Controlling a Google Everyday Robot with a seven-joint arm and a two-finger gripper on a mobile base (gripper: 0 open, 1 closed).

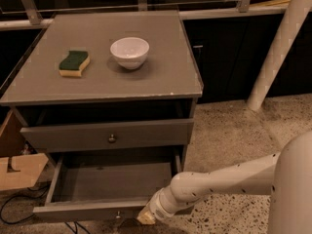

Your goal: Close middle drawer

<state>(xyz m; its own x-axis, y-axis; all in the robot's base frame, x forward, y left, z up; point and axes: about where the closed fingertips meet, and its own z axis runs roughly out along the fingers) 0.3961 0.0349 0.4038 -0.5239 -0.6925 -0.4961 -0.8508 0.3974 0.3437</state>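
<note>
The middle drawer [105, 184] is pulled far out of the grey cabinet [146, 89], and its empty inside shows. Its flat grey front [87, 210] faces the lower edge of the view, with the small knob [118, 213] just showing. My gripper [147, 217] is at the end of the white arm [219, 182], which reaches in from the right. It sits low against the right part of that drawer front. The upper drawer [146, 133] with its round knob [112, 138] is above, nearly shut. The lowest drawer is out of view.
A green and yellow sponge [74, 63] and a white bowl [129, 52] stand on the cabinet top. A cardboard box [19, 169] and a black cable [14, 208] lie on the left floor. A white post [278, 48] slants at the right over speckled floor [234, 130].
</note>
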